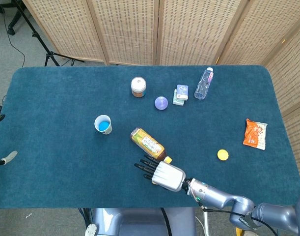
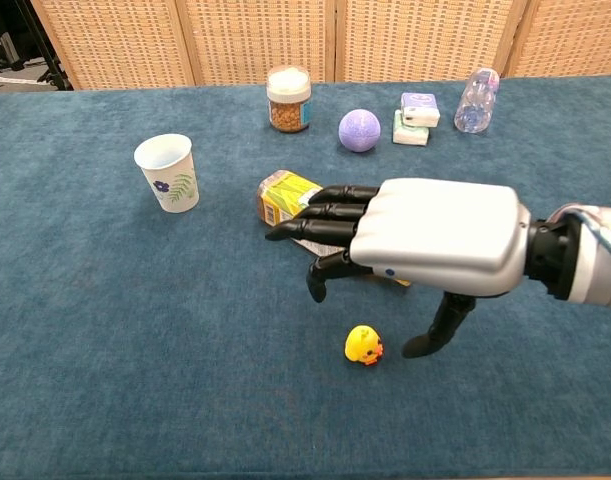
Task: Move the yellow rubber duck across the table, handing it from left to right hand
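The small yellow rubber duck [image 2: 363, 346] with its orange beak sits upright on the dark blue carpeted table [image 1: 51, 113], close to the near edge and a little right of centre. In the head view the robot's right hand hides it.

The right hand [image 2: 425, 240], white-backed with black fingers [image 2: 315, 212], hangs palm down just above the duck, fingers spread and pointing left, thumb reaching down beside the duck without visibly touching it. It holds nothing. The left hand appears only at the left edge of the head view.

Just beyond the duck lies a yellow-labelled plastic tea bottle [image 1: 149, 143] on its side, partly covered by the hand in the chest view. Further left stands a white paper cup [image 2: 168, 172]. Along the far side are a white-lidded jar [image 2: 289, 97], a purple ball [image 2: 359, 130], two small stacked boxes [image 2: 417, 117] and a clear plastic bottle [image 2: 476, 99].

To the right, a yellow disc [image 1: 222, 155] and an orange snack packet [image 1: 255, 133] lie near the right edge. Wide bare carpet stretches across the left half and along the near edge.
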`<state>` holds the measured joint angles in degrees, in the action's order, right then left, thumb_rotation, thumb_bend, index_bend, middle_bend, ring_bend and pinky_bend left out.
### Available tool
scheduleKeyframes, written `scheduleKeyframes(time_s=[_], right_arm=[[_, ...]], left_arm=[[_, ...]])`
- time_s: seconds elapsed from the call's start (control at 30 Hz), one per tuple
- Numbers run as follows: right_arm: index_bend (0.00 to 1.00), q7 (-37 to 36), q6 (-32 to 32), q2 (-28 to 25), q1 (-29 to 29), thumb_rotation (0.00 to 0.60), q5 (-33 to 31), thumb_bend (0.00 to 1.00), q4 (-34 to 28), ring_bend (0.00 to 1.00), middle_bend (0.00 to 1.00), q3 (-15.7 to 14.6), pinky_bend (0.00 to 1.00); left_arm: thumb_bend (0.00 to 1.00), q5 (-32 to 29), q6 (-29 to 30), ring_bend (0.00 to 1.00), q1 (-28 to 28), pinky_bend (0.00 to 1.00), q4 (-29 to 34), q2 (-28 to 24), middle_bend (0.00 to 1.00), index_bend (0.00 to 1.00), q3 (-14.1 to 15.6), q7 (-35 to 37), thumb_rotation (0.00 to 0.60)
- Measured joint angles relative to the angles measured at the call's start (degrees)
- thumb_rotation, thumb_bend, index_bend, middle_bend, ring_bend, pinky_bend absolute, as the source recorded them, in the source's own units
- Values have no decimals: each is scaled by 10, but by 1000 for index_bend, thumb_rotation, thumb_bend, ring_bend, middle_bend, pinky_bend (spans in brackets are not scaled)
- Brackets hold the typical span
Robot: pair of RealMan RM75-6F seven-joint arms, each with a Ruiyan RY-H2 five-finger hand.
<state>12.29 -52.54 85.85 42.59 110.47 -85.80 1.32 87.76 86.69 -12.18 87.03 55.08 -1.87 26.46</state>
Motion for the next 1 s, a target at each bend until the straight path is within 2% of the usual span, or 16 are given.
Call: scheduleKeyframes(time_s=[0.53, 1.0], right_arm=[[346, 27, 32, 41, 20, 600, -57, 232, 36, 0, 0, -11, 0], [383, 25, 26, 64, 30, 600, -78, 260, 58, 0, 0, -22, 0]], left_arm=[[204, 6, -12, 0, 2, 0, -4, -2, 0, 18, -7, 10, 600], [205, 10, -19, 0, 3, 0, -3, -2, 0, 18, -10, 9, 600]])
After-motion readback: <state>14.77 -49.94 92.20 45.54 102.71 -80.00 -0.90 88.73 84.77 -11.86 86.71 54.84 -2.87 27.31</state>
